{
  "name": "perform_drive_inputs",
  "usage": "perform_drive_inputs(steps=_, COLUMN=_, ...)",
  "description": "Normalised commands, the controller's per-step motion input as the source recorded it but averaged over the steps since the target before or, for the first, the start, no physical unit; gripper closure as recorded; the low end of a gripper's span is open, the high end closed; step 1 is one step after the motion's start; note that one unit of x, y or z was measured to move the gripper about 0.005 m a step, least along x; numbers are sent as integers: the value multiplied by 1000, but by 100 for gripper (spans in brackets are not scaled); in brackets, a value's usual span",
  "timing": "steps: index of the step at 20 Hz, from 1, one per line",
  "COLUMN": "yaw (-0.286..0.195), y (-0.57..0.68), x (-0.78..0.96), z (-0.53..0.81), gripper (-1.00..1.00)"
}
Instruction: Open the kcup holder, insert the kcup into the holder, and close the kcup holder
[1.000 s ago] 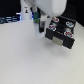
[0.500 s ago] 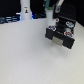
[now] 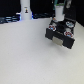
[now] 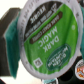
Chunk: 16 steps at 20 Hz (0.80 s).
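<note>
The kcup fills the wrist view: a round pod with a green and white lid that reads "Dark Magic", held close under the camera. My fingers show at both sides of it. In the exterior view my gripper hangs just above the back of the black kcup holder, at the upper right of the exterior view. The holder is a boxy drawer unit with a pale handle on its front. The picture is too blurred to tell whether the drawer is pulled out.
A white bottle-shaped thing with a dark mark stands at the back, to the exterior view's left. The pale table spreads in front of the holder. A dark backdrop runs along the far edge.
My gripper has moved towards the exterior view's right, from beside the holder to above it. The holder has not moved.
</note>
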Motion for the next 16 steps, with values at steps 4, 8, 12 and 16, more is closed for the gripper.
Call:
perform_drive_inputs(steps=4, yaw=54, y=574, x=-11, z=-10, gripper=100)
perform_drive_inputs(steps=8, yaw=73, y=511, x=-43, z=-40, gripper=100)
perform_drive_inputs(steps=12, yaw=96, y=442, x=-127, z=-77, gripper=100)
perform_drive_inputs(steps=16, yaw=110, y=330, x=-276, z=-83, gripper=100)
